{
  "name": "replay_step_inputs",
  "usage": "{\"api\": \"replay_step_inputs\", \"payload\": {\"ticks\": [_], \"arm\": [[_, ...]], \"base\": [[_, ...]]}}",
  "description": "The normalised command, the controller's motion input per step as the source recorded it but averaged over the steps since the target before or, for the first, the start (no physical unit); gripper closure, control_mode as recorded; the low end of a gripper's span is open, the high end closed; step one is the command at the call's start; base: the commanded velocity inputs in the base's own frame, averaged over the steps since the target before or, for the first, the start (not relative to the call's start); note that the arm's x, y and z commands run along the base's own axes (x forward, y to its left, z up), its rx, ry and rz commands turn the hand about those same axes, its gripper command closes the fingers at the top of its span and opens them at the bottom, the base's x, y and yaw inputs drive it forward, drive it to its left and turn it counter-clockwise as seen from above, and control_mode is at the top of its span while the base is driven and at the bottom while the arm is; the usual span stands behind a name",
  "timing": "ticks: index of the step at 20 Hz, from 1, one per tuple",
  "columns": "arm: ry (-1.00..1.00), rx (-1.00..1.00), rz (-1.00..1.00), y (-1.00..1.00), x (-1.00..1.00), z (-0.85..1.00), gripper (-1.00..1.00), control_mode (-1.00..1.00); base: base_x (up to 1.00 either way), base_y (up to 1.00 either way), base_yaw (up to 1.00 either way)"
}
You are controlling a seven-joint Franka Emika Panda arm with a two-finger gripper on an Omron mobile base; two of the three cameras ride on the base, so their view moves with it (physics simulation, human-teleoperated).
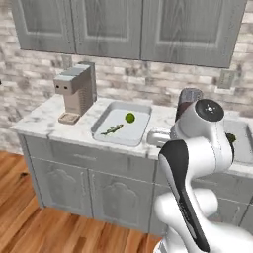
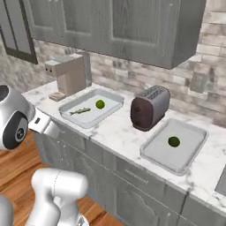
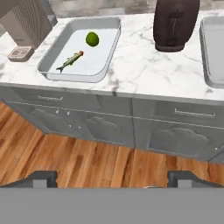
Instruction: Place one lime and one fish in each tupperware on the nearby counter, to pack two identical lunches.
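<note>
We had one lunch packed: the left tupperware (image 2: 90, 108) held a lime (image 2: 100, 104) and a fish (image 2: 80, 111). The right tupperware (image 2: 175, 145) held only a lime (image 2: 174, 141), so we thought a second fish was needed next, but we could not see one. Our claw (image 3: 113, 178) was spread wide and held nothing, out over the wooden floor (image 3: 87, 162). The white counter (image 2: 121, 128) had a toaster (image 2: 149, 107) between the trays, under grey cabinets (image 2: 114, 26).
</note>
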Motion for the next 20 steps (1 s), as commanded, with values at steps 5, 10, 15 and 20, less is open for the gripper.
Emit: {"api": "replay_step_inputs", "payload": {"ticks": [5,10,15,20], "arm": [[0.00,0.00,0.00,0.00,0.00,0.00,-1.00,1.00],[0.00,0.00,0.00,0.00,0.00,0.00,-1.00,1.00],[0.00,0.00,0.00,0.00,0.00,0.00,-1.00,1.00],[0.00,0.00,0.00,0.00,0.00,0.00,-1.00,1.00]], "base": [[0.00,0.07,1.00],[0.00,0.10,0.99],[0.04,0.34,0.85],[0.89,0.76,0.29]]}}
